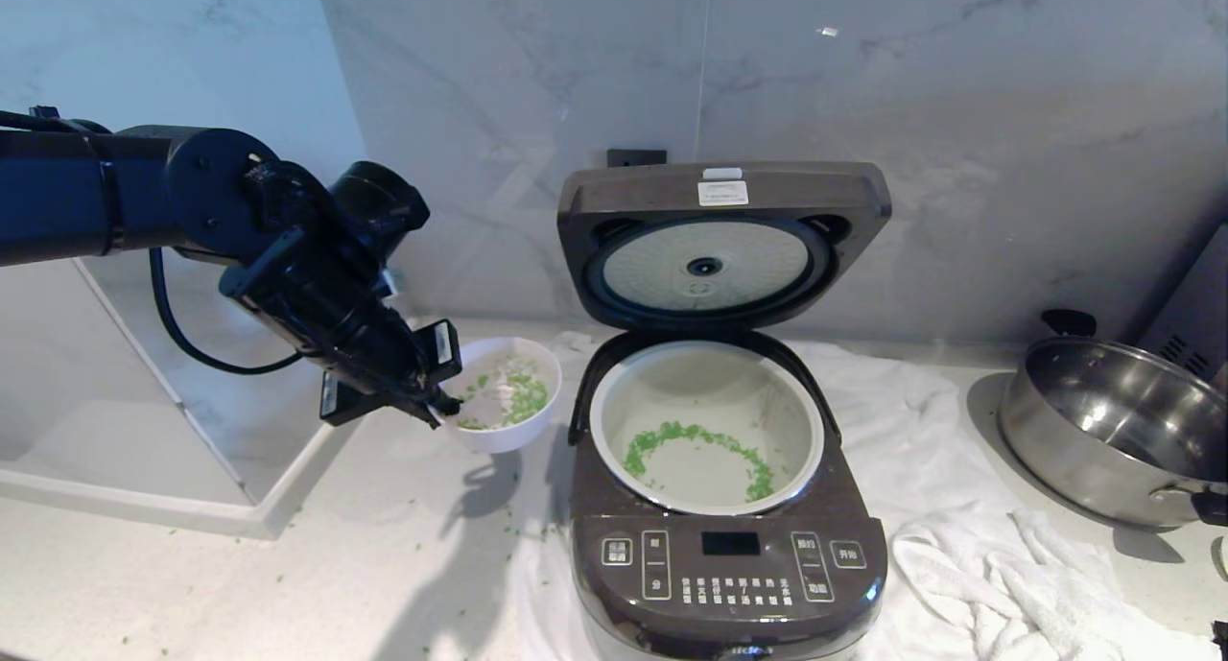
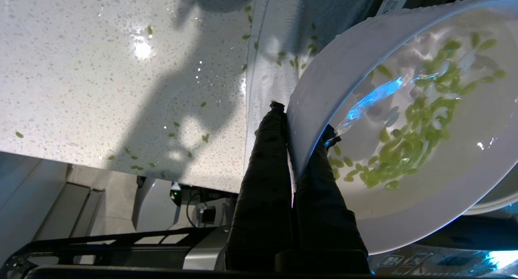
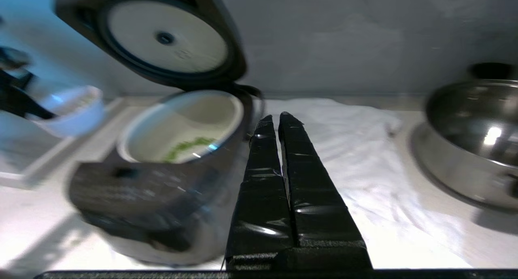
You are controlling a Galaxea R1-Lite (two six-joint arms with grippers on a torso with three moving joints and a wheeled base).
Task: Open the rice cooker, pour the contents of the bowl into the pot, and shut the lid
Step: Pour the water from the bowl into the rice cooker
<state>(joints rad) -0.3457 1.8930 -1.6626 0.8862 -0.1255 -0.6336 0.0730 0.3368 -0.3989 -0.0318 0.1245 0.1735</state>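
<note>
Many green bits litter the speckled counter.

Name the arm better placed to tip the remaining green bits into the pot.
Left, probably. The left gripper already pinches the bowl rim beside the pot; the right gripper is shut and empty.

The rice cooker is showing dark brown-grey, its front panel carrying white-marked buttons and a small black display. Its raised lid is showing a silvery dimpled round plate ringed in black, with a white label above. The pot is looking pale whitish-grey, with a ring of bright green bits inside. The bowl is appearing pale, speckled with the same green. The left hand is showing black. The worktop is showing white with fine grey specks, the cloth plain white, the pan shiny steel, and the wall grey-veined marble.
</note>
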